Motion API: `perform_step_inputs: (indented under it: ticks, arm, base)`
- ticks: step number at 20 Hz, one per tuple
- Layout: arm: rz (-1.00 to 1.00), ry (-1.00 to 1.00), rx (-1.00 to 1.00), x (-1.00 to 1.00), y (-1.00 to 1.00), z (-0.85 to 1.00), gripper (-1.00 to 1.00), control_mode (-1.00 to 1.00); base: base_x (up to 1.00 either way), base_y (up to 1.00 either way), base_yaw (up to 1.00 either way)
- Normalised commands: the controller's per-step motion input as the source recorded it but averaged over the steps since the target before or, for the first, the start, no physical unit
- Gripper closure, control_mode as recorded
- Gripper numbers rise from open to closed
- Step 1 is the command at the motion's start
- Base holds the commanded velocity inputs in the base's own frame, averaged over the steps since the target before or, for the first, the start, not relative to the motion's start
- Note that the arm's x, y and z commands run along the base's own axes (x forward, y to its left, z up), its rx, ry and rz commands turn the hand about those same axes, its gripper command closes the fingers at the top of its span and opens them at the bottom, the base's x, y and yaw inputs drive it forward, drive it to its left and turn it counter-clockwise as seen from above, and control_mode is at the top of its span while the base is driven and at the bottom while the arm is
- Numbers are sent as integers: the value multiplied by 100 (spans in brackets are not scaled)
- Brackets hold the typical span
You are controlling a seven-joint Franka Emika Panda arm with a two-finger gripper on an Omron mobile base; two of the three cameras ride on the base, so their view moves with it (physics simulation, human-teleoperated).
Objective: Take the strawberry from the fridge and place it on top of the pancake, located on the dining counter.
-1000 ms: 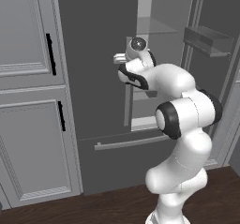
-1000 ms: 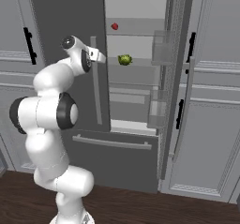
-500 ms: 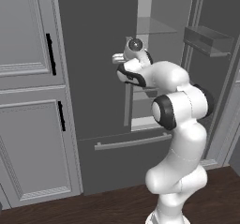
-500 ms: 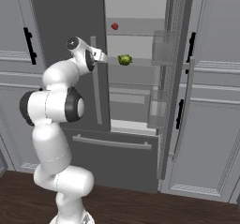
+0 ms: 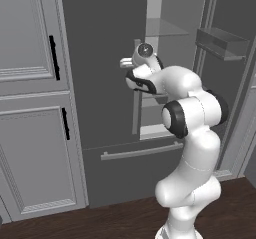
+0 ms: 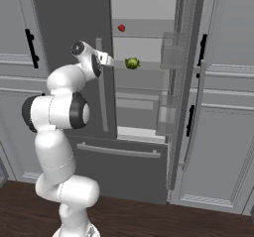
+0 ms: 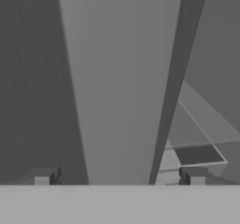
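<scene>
Fingers (image 7: 191,176) spread, seemingly astride fridge (image 6: 74,32) handle (image 7: 119,87); strawberry (image 6: 121,28) shelved.

The fridge (image 6: 144,82) stands open on its right side, leaving a clear gap into the pale interior between the shut left door (image 6: 69,57) and the swung-out right door (image 6: 181,82). The left door's silver handle (image 6: 102,87) stands right before the spread fingers (image 7: 47,177). On the shelves a green fruit (image 6: 132,63) and the strawberry (image 6: 121,28) take little room.

Upper centre of the right base view, we see the fridge (image 6: 144,82) shelves: a strawberry (image 6: 121,28) above, a green fruit (image 6: 132,63) below.
</scene>
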Motion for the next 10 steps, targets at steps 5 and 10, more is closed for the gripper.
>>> perform_step_inputs:
  ticks: [5, 10]
  arm:
    - [0, -2, 0, 48, 0, -8, -100, -100]
    - [0, 0, 0, 23, 2, 0, 100, -100]
  base:
    - [0, 0, 0]
    - [0, 0, 0]
